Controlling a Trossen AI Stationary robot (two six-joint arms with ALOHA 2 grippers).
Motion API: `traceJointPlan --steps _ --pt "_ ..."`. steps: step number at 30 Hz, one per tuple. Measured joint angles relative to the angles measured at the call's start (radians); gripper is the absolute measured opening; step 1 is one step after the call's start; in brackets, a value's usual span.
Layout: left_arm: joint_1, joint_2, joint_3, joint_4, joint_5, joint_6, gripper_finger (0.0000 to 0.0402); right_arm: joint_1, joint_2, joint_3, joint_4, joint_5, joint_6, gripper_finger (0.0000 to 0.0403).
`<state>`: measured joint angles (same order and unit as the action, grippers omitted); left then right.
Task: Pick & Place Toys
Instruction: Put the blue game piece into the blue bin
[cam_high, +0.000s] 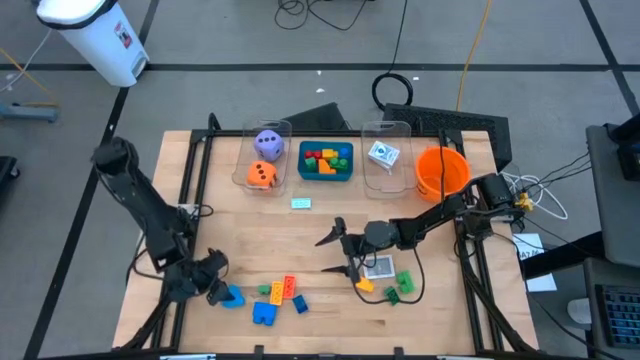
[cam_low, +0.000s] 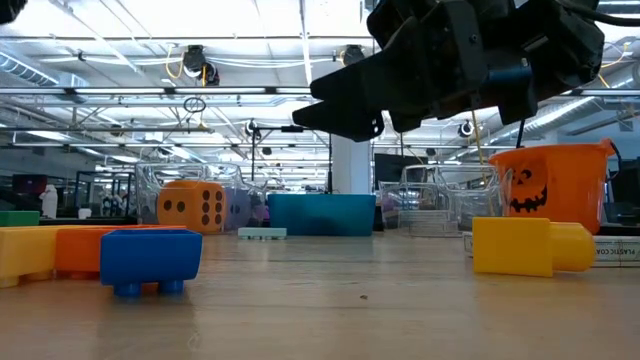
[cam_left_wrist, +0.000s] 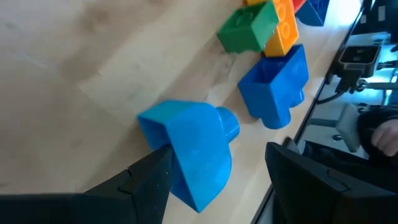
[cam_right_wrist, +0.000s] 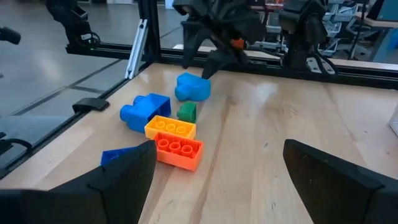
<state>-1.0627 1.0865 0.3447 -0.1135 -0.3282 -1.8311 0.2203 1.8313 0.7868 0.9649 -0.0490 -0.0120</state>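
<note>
Blue plastic fills the gap in my left gripper (cam_left_wrist: 214, 180): a light-blue brick (cam_left_wrist: 189, 149) lies on the wood near the table's (cam_high: 200, 215) front left, and my fingers stand spread either side of it, one close against its flank, nothing clamped. I judge they are set this way to close on it next.

My right gripper (cam_high: 335, 250) hangs above the table's middle with its jaws wide and empty, pointed toward the loose pile. It carries nothing; I take it to be waiting, or lining up on that pile.

Sorting looks to go by kind. The left clear bin (cam_high: 262, 160) holds two dice, purple die (cam_high: 267, 142) and orange die (cam_high: 261, 174). The teal tray (cam_high: 326, 161) holds a heap of bricks I cannot count. The right clear bin (cam_high: 384, 156) holds one white card (cam_high: 383, 154). An orange bowl (cam_high: 441, 171) stands beyond it.

Loose on the table: besides the one between my fingers, a dark-blue brick (cam_high: 264, 313), a green one (cam_high: 264, 290), a yellow and an orange one side by side, and another blue piece (cam_high: 300, 304). Under my right arm lie one card (cam_high: 380, 267), one yellow brick (cam_high: 366, 285) and two green ones (cam_high: 400, 285). One small teal piece (cam_high: 301, 203) lies in front of the tray.
</note>
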Motion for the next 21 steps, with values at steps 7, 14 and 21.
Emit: traceJointPlan --steps 7,14,21 --pt "-0.005 0.156 0.0 0.203 0.002 0.014 0.0257 -0.003 0.0 0.0 -0.005 0.0 -0.006 0.0341" --pt "-0.004 0.26 0.001 0.319 0.052 0.014 0.0257 -0.004 0.0 0.0 -0.005 0.001 -0.017 0.0341" --pt "-0.003 0.282 0.0 0.36 0.055 0.046 0.0204 -0.004 0.0 0.0 -0.005 0.001 -0.018 0.0341"
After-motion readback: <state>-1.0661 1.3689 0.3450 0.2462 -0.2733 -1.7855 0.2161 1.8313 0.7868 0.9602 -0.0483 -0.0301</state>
